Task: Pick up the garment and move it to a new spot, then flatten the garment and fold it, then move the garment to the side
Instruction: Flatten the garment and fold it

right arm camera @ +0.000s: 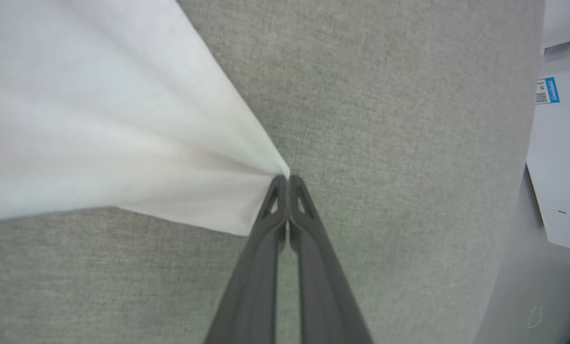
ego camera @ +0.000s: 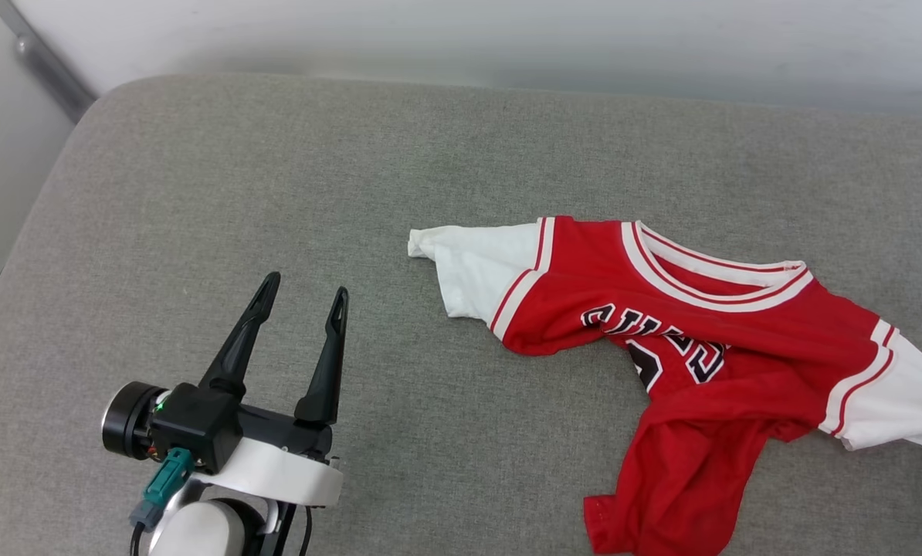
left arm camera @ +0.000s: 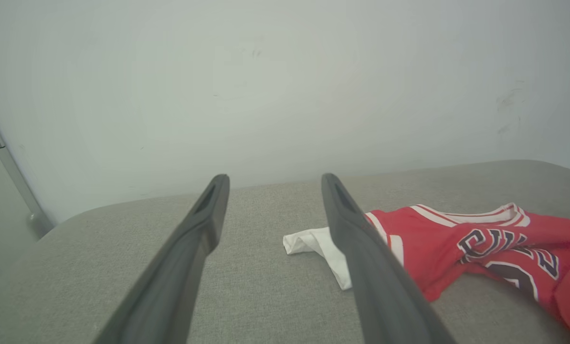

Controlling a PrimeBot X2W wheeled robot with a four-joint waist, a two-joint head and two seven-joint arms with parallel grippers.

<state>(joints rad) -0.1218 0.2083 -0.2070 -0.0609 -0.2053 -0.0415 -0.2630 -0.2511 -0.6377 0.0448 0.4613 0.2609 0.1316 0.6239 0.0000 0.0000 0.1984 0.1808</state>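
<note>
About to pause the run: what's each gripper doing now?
Left gripper: open, empty.
Right gripper: shut on the white sleeve of the red-and-white fabric jersey.

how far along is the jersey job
Early. Done: the right gripper is shut on the tip of a white sleeve. In hand: the pick-up; the jersey lies crumpled on the grey cushion, its hem bunched. The left gripper hovers open, apart from it. Left: moving it, flattening, folding, setting it aside.
</note>
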